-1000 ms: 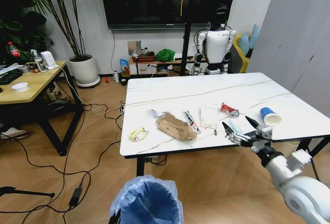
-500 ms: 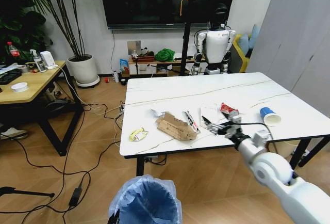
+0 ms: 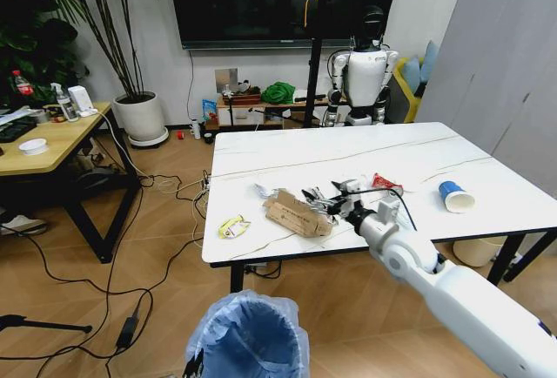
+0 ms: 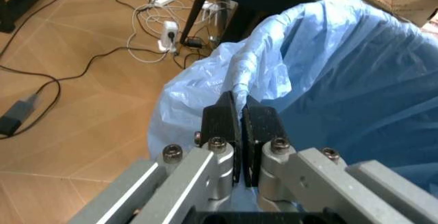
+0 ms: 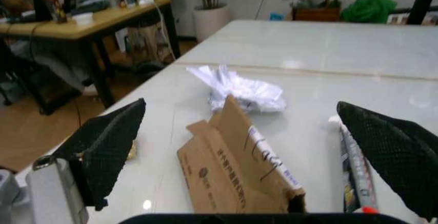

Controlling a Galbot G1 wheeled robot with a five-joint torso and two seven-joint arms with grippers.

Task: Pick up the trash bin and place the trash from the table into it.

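The trash bin [image 3: 248, 339], lined in crinkly light blue plastic, sits low before the table [image 3: 287, 156]; the left gripper [image 4: 238, 116] pinches its bag rim, fingers pressed together. The right gripper [image 3: 324, 201] (fingers spread wide) has swept left from the table's right edge to the torn cardboard [image 3: 298, 213], partly hiding the wrappers behind it.

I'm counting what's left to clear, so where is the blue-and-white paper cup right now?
In the head view the paper cup lies on its side on the table, near its right edge, right of the red can and beyond the right gripper.
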